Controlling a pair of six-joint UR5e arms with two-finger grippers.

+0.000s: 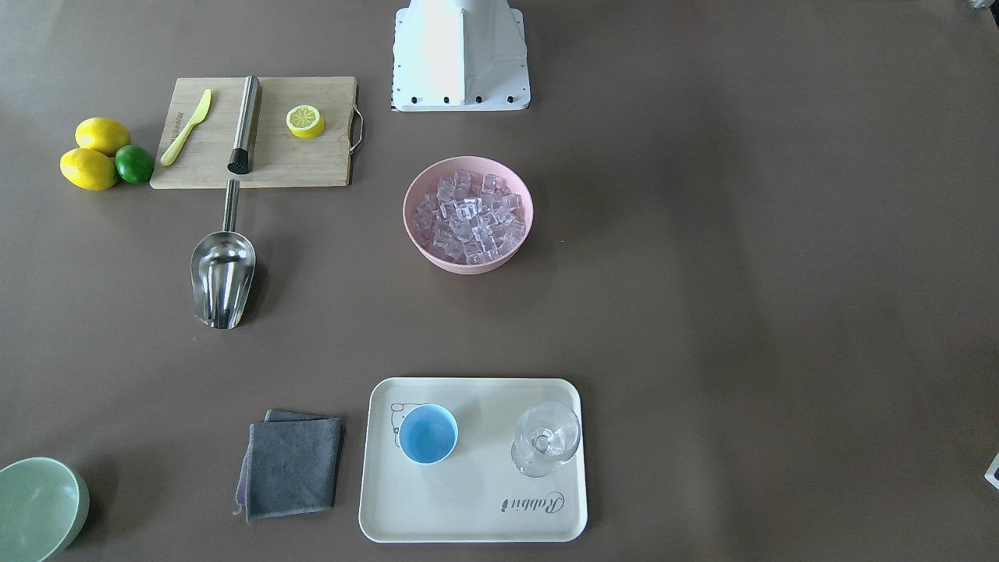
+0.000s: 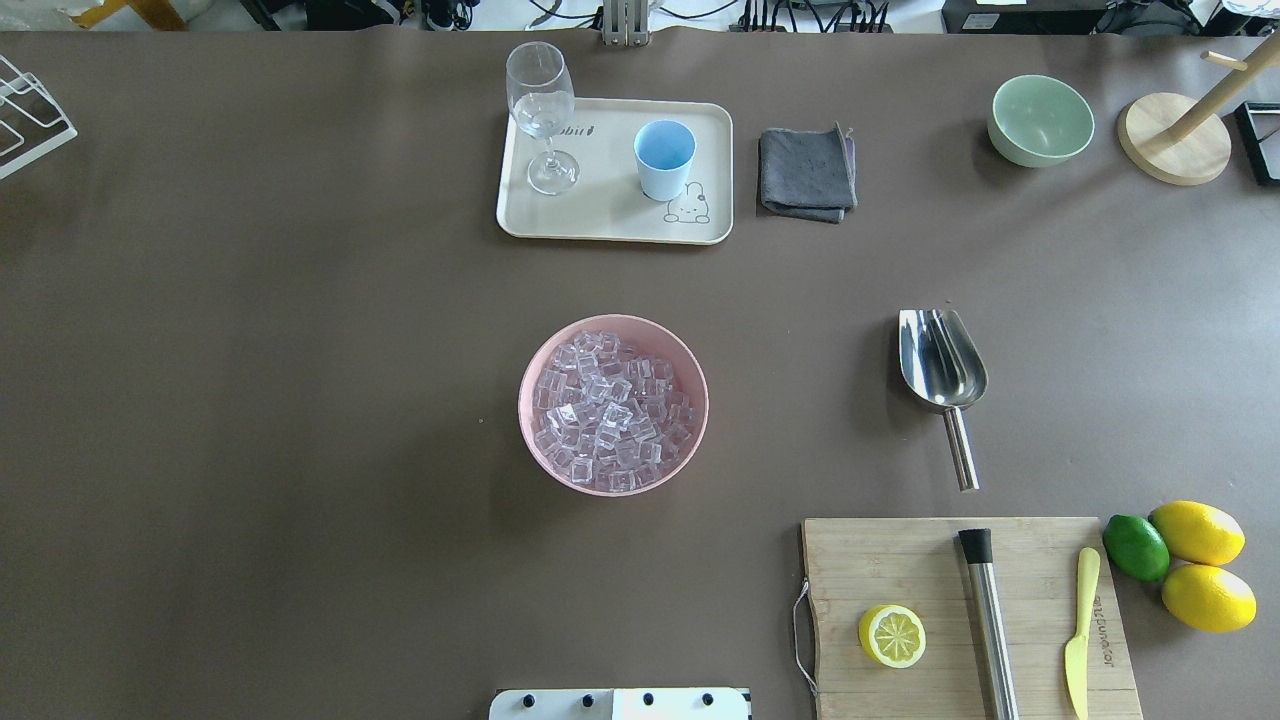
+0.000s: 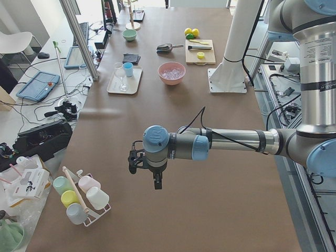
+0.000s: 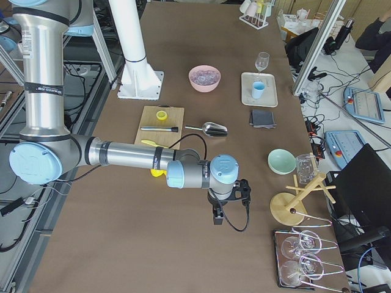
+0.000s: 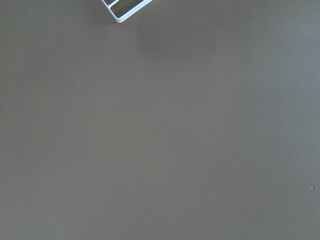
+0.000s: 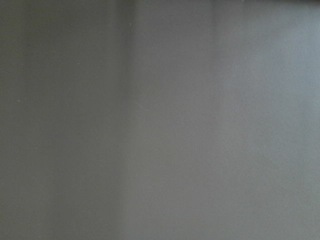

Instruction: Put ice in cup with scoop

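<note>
Overhead view, left to right.

Left gripper (image 3: 156,181): at the table's far left end, hanging over bare tabletop and well away from everything. It shows only in a side view, so I cannot tell how the jaws stand.

Cream tray (image 2: 600,200), far side of the table: a stemmed glass (image 2: 541,110) on its left half and the cup (image 2: 664,160) on its right, both upright and apart. The cup's blue inside looks empty.

Pink bowl (image 2: 524,405), mid-table and nearer the robot than the tray: heaped with ice (image 2: 607,410). No cubes seen outside it.

Grey cloth (image 2: 805,170): folded, just right of the tray.

Scoop (image 2: 940,360): lies on the table well right of the bowl, trough up and empty. Its handle points toward the cutting board (image 2: 860,560).

Right gripper (image 4: 217,218): toward the table's right end, over bare tabletop. Jaw state cannot be told.

Progress, by my reading: nothing begun. Everything is left to do: take up the scoop, load it with ice from the bowl, carry it to the cup and tip it in.
</note>
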